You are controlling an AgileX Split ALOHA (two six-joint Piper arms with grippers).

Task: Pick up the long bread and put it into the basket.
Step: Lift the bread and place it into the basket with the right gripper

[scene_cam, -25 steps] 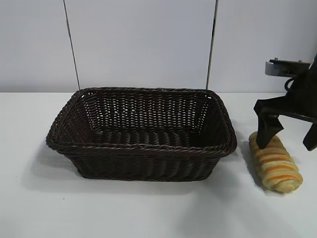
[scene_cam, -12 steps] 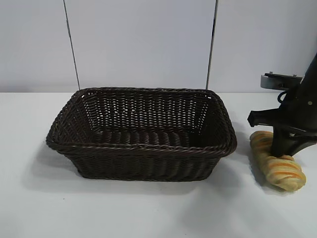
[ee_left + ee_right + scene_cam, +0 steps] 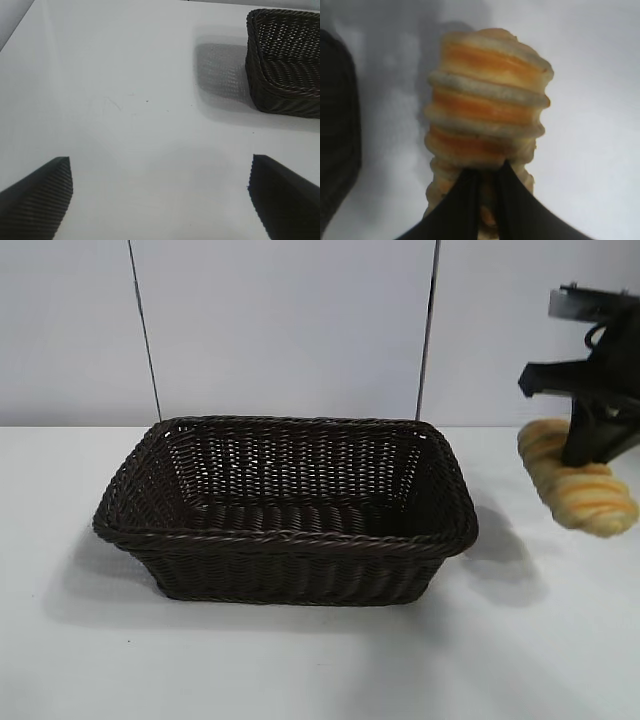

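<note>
Your right hand [image 3: 588,455] is clamped almost shut on the long bread [image 3: 577,487], an elongated golden-yellow loaf with crosswise ridges and orange-brown stripes, and carries it in the air to the right of the large rectangular dark brown woven wicker basket [image 3: 285,540], clear of the white tabletop [image 3: 300,660]. In the right wrist view the two black fingers [image 3: 470,205] pinch so close that the soft loaf bulges around them, which suggests a squeeze hard enough to keep it from slipping. The grip sits near the middle, not at one end, so the loaf extends to both sides of the fingers; you would judge this a workable hold. The bread rides about level with the basket's braided rim, just beside its right wall and apart from it, so the carry across the rim looks like the step at hand, with the basket holding nothing yet. Your left hand [image 3: 160,200] is parked beyond the basket's left side, fingers spread wide and holding nothing, aimed down at bare tabletop, out of the way of the crossing.
</note>
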